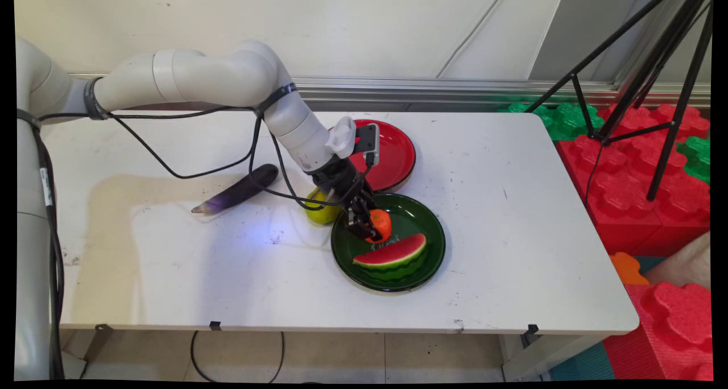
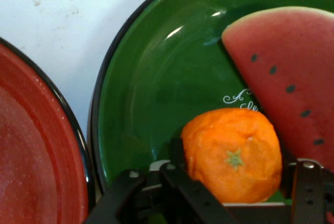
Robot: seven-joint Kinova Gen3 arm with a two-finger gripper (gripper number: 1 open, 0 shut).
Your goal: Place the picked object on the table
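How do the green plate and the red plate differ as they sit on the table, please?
The green plate holds a watermelon slice and an orange; the red plate shows nothing on its visible part. The hand sits over the green plate, around the orange, while the arm partly hides the red plate. The green plate lies nearer the camera, the red plate behind it. Both are round, glossy and dark-rimmed.

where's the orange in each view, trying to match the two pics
Main view: the orange sits at the left side of the green plate, right of centre, at the tool.
Hand view: the orange is at the bottom, right of centre, between the tool's fingers.
Shared landmark: the watermelon slice beside it on the same plate.
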